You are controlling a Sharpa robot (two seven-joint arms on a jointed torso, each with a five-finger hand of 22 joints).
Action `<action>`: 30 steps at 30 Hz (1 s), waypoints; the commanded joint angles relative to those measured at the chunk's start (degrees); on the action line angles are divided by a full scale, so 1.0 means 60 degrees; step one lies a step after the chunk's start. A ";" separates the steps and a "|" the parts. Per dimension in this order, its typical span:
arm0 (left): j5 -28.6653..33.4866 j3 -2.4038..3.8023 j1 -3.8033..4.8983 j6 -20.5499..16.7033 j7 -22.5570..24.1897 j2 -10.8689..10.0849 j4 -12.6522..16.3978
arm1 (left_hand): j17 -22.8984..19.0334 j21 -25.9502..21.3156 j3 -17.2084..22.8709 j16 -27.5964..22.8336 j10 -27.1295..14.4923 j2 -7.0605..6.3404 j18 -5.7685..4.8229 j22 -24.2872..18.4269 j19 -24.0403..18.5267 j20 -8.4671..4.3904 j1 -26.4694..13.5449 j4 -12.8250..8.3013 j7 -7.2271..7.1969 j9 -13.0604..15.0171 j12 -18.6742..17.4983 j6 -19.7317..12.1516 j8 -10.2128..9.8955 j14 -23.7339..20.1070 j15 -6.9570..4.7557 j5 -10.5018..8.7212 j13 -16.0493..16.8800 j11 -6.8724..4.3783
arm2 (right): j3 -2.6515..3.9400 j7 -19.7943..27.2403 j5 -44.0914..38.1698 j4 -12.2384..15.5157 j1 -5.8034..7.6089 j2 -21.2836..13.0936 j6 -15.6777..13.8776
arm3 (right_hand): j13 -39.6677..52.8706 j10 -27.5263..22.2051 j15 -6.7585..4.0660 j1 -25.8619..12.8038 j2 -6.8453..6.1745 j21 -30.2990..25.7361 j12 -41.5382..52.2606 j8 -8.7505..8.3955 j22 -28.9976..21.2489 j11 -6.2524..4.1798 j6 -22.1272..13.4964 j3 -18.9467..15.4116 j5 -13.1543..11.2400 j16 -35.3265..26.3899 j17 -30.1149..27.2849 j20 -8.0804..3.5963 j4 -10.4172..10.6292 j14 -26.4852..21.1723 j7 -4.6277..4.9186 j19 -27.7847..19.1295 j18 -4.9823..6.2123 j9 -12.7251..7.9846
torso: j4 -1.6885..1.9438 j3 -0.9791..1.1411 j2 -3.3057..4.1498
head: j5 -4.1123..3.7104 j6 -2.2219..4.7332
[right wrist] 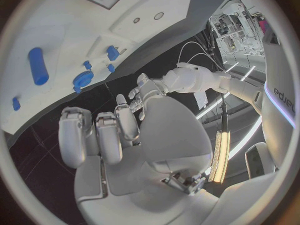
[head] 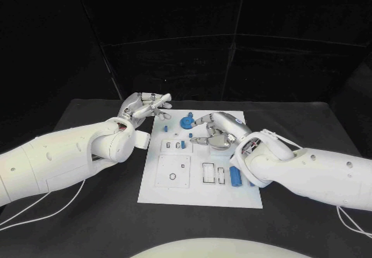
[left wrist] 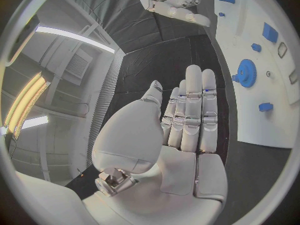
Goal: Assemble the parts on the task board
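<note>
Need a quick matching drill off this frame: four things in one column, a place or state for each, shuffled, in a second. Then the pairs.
Things:
1. left robot hand
2. right robot hand
3. blue gear
4. blue cylinder

Places or states:
A. lies on the task board beside the right forearm
B. over the board's middle, fingers curled, holding nothing
C. past the board's far left corner, over the black table, holding nothing
D. on the board's far part, between the two hands

Pairs: 1-C, 2-B, 3-D, 4-A

Board (head: 198,193) lies mid-table (head: 310,115); gear (head: 187,122) on its far part, cylinder (head: 235,176) on its right near part.
</note>
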 commanded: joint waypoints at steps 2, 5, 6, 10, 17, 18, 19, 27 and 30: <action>-0.2010 0.0014 0.0077 0.0401 -0.1691 -0.0075 -0.0014 | 0.5796 0.1932 -0.0189 0.5719 0.0376 -0.0250 0.0059 0.1458 0.1182 -0.0462 -0.0055 -0.0046 -0.0400 0.0315 0.1388 0.0196 0.0615 0.0909 -0.0370 0.0075 0.1017 -0.0306 | 0.0014 0.1771 0.2619 0.0451 0.0300 -0.0552 0.0511 | -0.0014 -0.0300 -0.0038 0.0290 0.0069 -0.0273 -0.0336 0.0077 -0.0077 -0.0038 0.0085 0.0034 0.0174 -0.0236 0.1702 -0.0052 -0.0137 0.0753 -0.0025 -0.0321 0.0044 0.0000 | -0.0016 0.0000 -0.0145 | 0.0023 -0.0017; -0.2935 0.0015 0.0160 0.0650 -0.2611 -0.0116 -0.0003 | 0.8384 0.4853 -0.0288 0.7936 0.0243 -0.0223 -0.0424 0.5041 0.2155 -0.0599 -0.0235 -0.0007 -0.0432 0.0737 0.2880 0.0193 0.1285 0.1169 -0.0508 -0.0014 0.2165 -0.0615 | 0.0015 0.2222 0.3574 0.0697 0.0506 -0.0925 0.0699 | -0.0188 -0.0431 -0.0080 0.0398 0.0148 -0.0528 -0.0507 0.0150 -0.0566 -0.0079 0.0189 0.0057 0.0322 -0.0409 0.1385 -0.0092 -0.0188 0.0664 -0.0064 -0.0595 0.0145 0.0012 | -0.0042 0.0015 -0.0205 | 0.0041 -0.0013; -0.3333 0.0015 0.0206 0.0842 -0.3032 -0.0127 0.0005 | 0.8912 0.5417 -0.0283 0.8337 0.0180 -0.0145 -0.0532 0.5816 0.2348 -0.0620 -0.0302 0.0044 -0.0491 0.0828 0.3177 0.0173 0.1418 0.1272 -0.0521 0.0029 0.2396 -0.0603 | 0.0015 0.2334 0.3906 0.0773 0.0594 -0.1064 0.0756 | -0.0220 -0.0452 -0.0095 0.0444 0.0182 -0.0577 -0.0537 0.0178 -0.0649 -0.0094 0.0229 0.0080 0.0414 -0.0439 0.1339 -0.0105 -0.0212 0.0652 -0.0076 -0.0637 0.0160 0.0017 | -0.0047 0.0018 -0.0217 | 0.0039 -0.0013; -0.5027 0.0015 0.0440 0.1688 -0.4724 -0.0100 0.0012 | 0.9647 0.6730 -0.0410 0.8874 -0.0586 0.0008 -0.0703 0.7391 0.2399 -0.0646 -0.0653 0.0324 -0.0597 0.1699 0.6159 -0.0500 0.2585 0.1426 -0.0576 0.0038 0.5034 -0.0632 | 0.0017 0.2584 0.4785 0.0835 0.0895 -0.1484 0.0923 | -0.0281 -0.0485 -0.0128 0.0564 0.0295 -0.0676 -0.0590 0.0242 -0.0806 -0.0123 0.0301 0.0169 0.0649 -0.0495 0.1261 -0.0142 -0.0276 0.0636 -0.0098 -0.0707 0.0188 0.0019 | -0.0083 0.0037 -0.0328 | 0.0039 -0.0047; -0.7321 0.0009 0.0901 0.3145 -0.7082 0.0295 -0.0208 | 0.9757 0.7359 -0.0720 0.8949 0.0127 0.0027 -0.0817 0.8309 0.2599 -0.0705 -0.1089 0.0871 -0.0748 0.2423 0.8490 -0.0813 0.3629 0.1462 -0.0676 0.0038 0.7571 -0.0772 | 0.0019 0.2655 0.5513 0.0455 0.1143 -0.1779 0.1050 | -0.0299 -0.0490 -0.0135 0.0568 0.0313 -0.0695 -0.0601 0.0257 -0.0830 -0.0127 0.0313 0.0181 0.0696 -0.0505 0.1252 -0.0151 -0.0281 0.0637 -0.0102 -0.0711 0.0191 0.0016 | -0.0088 0.0094 -0.0490 | 0.0125 -0.0147; -0.7513 -0.0002 0.0960 0.3280 -0.7325 0.0384 -0.0262 | 0.9757 0.7434 -0.0763 0.8949 0.0188 0.0037 -0.0838 0.8433 0.2643 -0.0713 -0.1137 0.0926 -0.0760 0.2470 0.8614 -0.0824 0.3696 0.1462 -0.0686 0.0031 0.7724 -0.0773 | 0.0019 0.2653 0.5558 0.0393 0.1160 -0.1787 0.1069 | -0.0300 -0.0489 -0.0136 0.0564 0.0315 -0.0700 -0.0601 0.0259 -0.0837 -0.0128 0.0315 0.0180 0.0701 -0.0509 0.1246 -0.0152 -0.0279 0.0635 -0.0102 -0.0714 0.0192 0.0016 | -0.0086 0.0104 -0.0502 | 0.0128 -0.0160; -0.7775 -0.0063 0.1057 0.3442 -0.7661 0.0525 -0.0344 | 0.9757 0.7617 -0.0916 0.8949 0.0333 0.0094 -0.0885 0.8724 0.2750 -0.0742 -0.1307 0.0965 -0.0800 0.2616 0.8906 -0.0860 0.3891 0.1462 -0.0718 0.0010 0.8066 -0.0816 | 0.0019 0.2645 0.5610 0.0300 0.1183 -0.1786 0.1095 | -0.0300 -0.0489 -0.0136 0.0564 0.0315 -0.0700 -0.0601 0.0259 -0.0837 -0.0128 0.0315 0.0180 0.0701 -0.0509 0.1246 -0.0152 -0.0279 0.0635 -0.0102 -0.0714 0.0192 0.0016 | -0.0085 0.0120 -0.0519 | 0.0122 -0.0179; -0.8582 -0.0390 0.1358 0.3830 -0.8929 0.1237 -0.0747 | 0.9757 0.8046 -0.1476 0.8949 0.0733 0.0197 -0.1007 0.9436 0.3008 -0.0811 -0.2010 0.1022 -0.0912 0.2957 0.9512 -0.0840 0.4273 0.1462 -0.0795 -0.0028 0.8847 -0.0901 | 0.0019 0.2572 0.5697 -0.0029 0.1232 -0.1695 0.1198 | -0.0310 -0.0492 -0.0139 0.0545 0.0312 -0.0722 -0.0607 0.0271 -0.0876 -0.0130 0.0325 0.0173 0.0711 -0.0526 0.1219 -0.0156 -0.0272 0.0629 -0.0105 -0.0731 0.0199 0.0016 | -0.0119 0.0182 -0.0582 | 0.0180 -0.0240; -0.8792 -0.0481 0.1428 0.3842 -0.9267 0.1500 -0.0916 | 0.9757 0.8133 -0.1627 0.8949 0.0796 0.0171 -0.1032 0.9580 0.3059 -0.0831 -0.2144 0.1028 -0.0936 0.3041 0.9602 -0.0845 0.4351 0.1462 -0.0815 -0.0036 0.8969 -0.0923 | 0.0019 0.2527 0.5705 -0.0109 0.1243 -0.1680 0.1221 | -0.0309 -0.0491 -0.0139 0.0545 0.0312 -0.0723 -0.0606 0.0272 -0.0877 -0.0130 0.0326 0.0172 0.0711 -0.0526 0.1218 -0.0157 -0.0272 0.0629 -0.0105 -0.0731 0.0199 0.0016 | -0.0124 0.0169 -0.0563 | 0.0212 -0.0247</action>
